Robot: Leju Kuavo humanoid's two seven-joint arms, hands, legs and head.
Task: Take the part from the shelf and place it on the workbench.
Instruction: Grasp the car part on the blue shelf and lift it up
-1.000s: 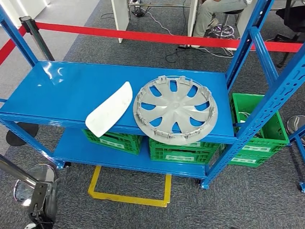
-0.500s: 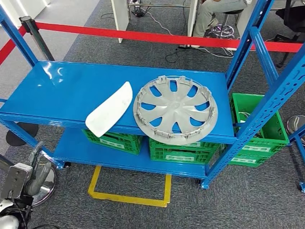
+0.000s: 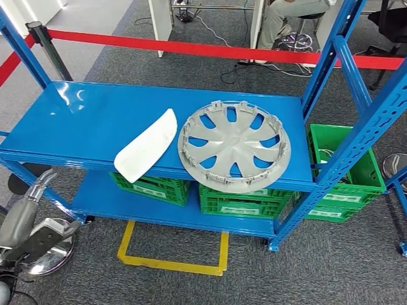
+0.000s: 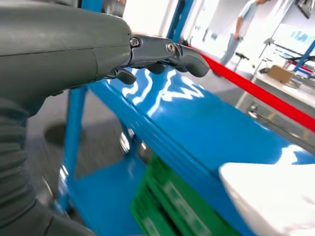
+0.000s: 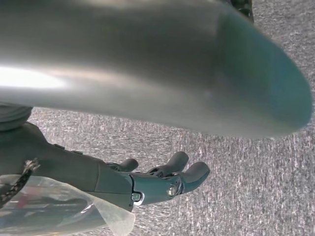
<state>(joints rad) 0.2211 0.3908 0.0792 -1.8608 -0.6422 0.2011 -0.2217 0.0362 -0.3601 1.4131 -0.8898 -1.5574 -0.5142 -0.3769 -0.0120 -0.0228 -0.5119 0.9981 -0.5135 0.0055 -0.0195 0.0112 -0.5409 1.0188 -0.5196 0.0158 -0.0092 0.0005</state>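
**Left robot hand low beside the shelf, parts lying on the upper deck**

Nearest, at the lower left of the head view, the left robot hand point(image 3: 26, 210) hangs in front of the shelf's left leg, fingers apart and grasping nothing; its wrist view shows the fingers point(image 4: 174, 51) stretched out over the blue deck; the right robot hand point(image 5: 148, 184) hangs above grey carpet, fingers loosely extended and released, with nothing in them. On the floor ahead lies a yellow taped outline point(image 3: 175, 260); behind it green crates point(image 3: 240, 200) sit on the lower deck of the blue shelf point(image 3: 86, 121); another green crate point(image 3: 345, 171) stands on the floor to the right. On the upper deck the white part point(image 3: 146, 145) lies at the front edge, its near end overhanging; just beside it, to the right, the silver wheel cover point(image 3: 234, 146) lies flat, also reaching past the edge. Beyond the shelf a red barrier tape point(image 3: 192, 47) runs across; behind it a person point(image 3: 283, 16) sits on a chair.
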